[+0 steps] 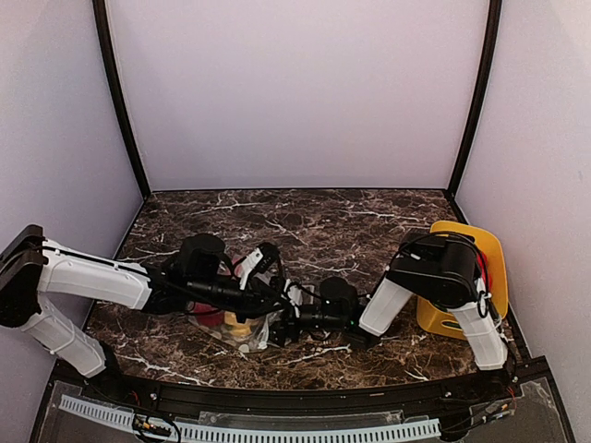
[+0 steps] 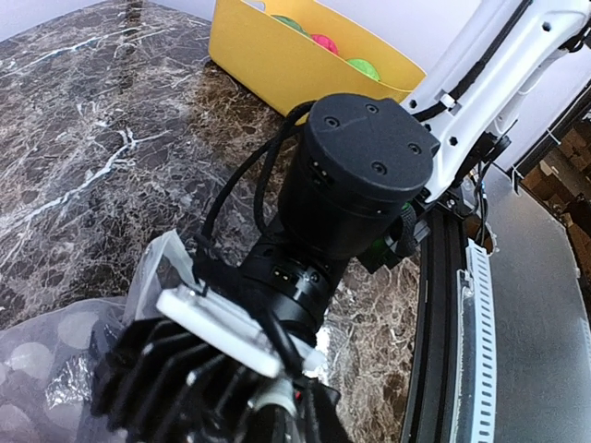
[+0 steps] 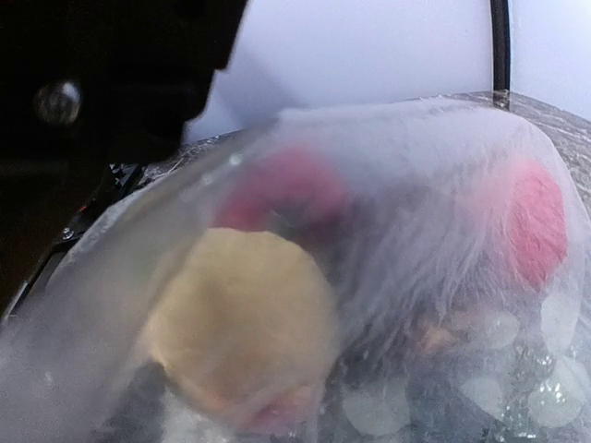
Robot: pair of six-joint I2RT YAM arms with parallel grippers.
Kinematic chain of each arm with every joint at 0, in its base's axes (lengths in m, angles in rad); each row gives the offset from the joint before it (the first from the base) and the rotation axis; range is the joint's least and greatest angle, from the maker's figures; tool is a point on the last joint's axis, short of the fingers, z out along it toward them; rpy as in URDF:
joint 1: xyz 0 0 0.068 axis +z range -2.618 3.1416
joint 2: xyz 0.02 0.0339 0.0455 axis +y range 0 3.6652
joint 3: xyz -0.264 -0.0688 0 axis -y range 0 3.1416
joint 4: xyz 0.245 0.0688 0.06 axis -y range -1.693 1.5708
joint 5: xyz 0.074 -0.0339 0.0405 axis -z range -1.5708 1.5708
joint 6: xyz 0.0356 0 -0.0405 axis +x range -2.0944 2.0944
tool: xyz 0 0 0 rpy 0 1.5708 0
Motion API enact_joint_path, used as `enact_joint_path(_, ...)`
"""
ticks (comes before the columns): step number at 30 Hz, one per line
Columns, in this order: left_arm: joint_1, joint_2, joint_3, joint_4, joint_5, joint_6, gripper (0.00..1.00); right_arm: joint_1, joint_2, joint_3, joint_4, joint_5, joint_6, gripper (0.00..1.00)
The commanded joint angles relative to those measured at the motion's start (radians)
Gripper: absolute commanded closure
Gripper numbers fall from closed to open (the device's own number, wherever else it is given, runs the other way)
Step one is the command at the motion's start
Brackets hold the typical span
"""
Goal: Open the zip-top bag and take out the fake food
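The zip-top bag point(image 1: 251, 330), clear with white dots, lies between my two grippers at the table's front centre. A yellow-orange fruit point(image 1: 235, 325) and a red fruit point(image 1: 211, 317) show inside it. My left gripper point(image 1: 277, 293) reaches in from the left at the bag's top. My right gripper point(image 1: 294, 323) reaches in from the right at the bag's right edge. In the right wrist view the bag point(image 3: 416, 166) fills the frame and hides the fingers; a yellow fruit point(image 3: 240, 323) and red fruits point(image 3: 540, 221) show through it. In the left wrist view a corner of the bag point(image 2: 46, 369) shows under the right arm's wrist point(image 2: 355, 175).
A yellow bin point(image 1: 489, 249) stands at the right behind the right arm. In the left wrist view the bin point(image 2: 277, 69) holds green point(image 2: 360, 66) and pink point(image 2: 323, 41) balls. The table's black front rail point(image 2: 439, 305) runs close by.
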Motion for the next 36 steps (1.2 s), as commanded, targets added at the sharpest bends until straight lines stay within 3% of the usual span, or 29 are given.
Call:
enact_joint_path(1,0.010,-0.084,0.049,-0.112,-0.148,0.013,0.84,0.007,-0.023,-0.059,0.082,-0.033,-0.004,0.12)
enact_joint_path(5,0.012,-0.156,0.076,-0.217,-0.194,0.034,0.48,-0.002,-0.027,-0.076,0.099,-0.045,0.011,0.11)
enact_joint_path(7,0.021,-0.201,0.076,-0.267,-0.236,0.023,0.20,-0.002,-0.031,-0.078,0.102,-0.046,0.015,0.09)
enact_joint_path(13,0.144,-0.302,0.093,-0.558,-0.403,-0.063,0.04,-0.002,-0.050,-0.085,0.106,-0.063,0.020,0.05)
enact_joint_path(18,0.289,-0.301,0.102,-0.775,-0.433,-0.124,0.03,0.000,-0.060,-0.066,0.066,-0.078,0.016,0.02)
enact_joint_path(26,0.344,-0.208,0.086,-0.810,-0.348,-0.081,0.03,-0.001,-0.058,-0.039,0.001,-0.062,0.021,0.01)
enact_joint_path(29,0.344,-0.162,0.069,-0.738,-0.220,-0.067,0.06,-0.009,-0.052,-0.036,-0.008,-0.062,0.025,0.01)
enact_joint_path(33,0.344,-0.114,0.065,-0.701,-0.131,-0.063,0.21,-0.032,-0.058,-0.037,-0.011,-0.080,0.040,0.01)
enact_joint_path(36,0.344,-0.107,0.055,-0.657,-0.083,-0.082,0.45,-0.044,-0.069,-0.033,-0.037,-0.091,0.034,0.01)
